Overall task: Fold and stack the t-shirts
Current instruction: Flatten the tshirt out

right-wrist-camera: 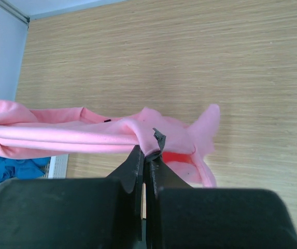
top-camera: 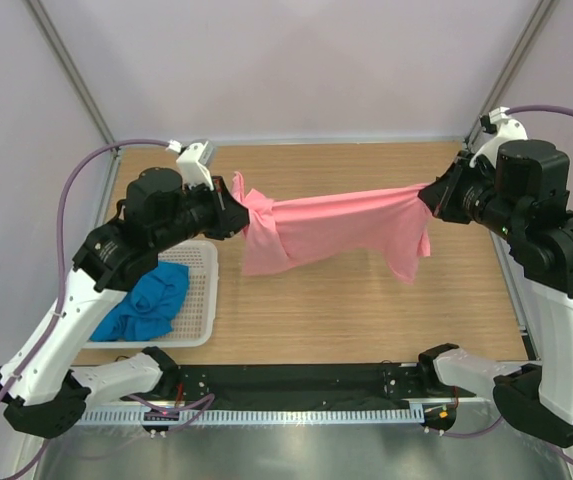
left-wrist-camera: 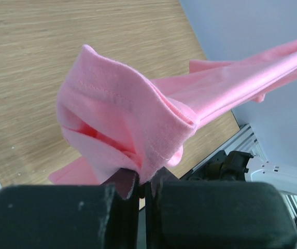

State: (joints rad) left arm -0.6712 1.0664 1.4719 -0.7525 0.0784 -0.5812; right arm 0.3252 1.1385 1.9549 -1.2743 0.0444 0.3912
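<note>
Currently on my list: pink t-shirt (top-camera: 336, 228), stretched in the air between both sets of fingers. Left gripper (left-wrist-camera: 143, 180) pinches one bunched end, right gripper (right-wrist-camera: 147, 155) pinches the other. Blue t-shirt (top-camera: 151, 300) lies crumpled in the basket (top-camera: 204, 292), near my left fingers.

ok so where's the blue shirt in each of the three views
Top external: the blue t-shirt is at lower left, crumpled in the white basket.
Left wrist: not in it.
Right wrist: a small part shows at the lower left edge, below the stretched pink cloth and beside a corner of the basket.
Shared landmark: the pink t-shirt, pulled taut, shows in all three views.
</note>
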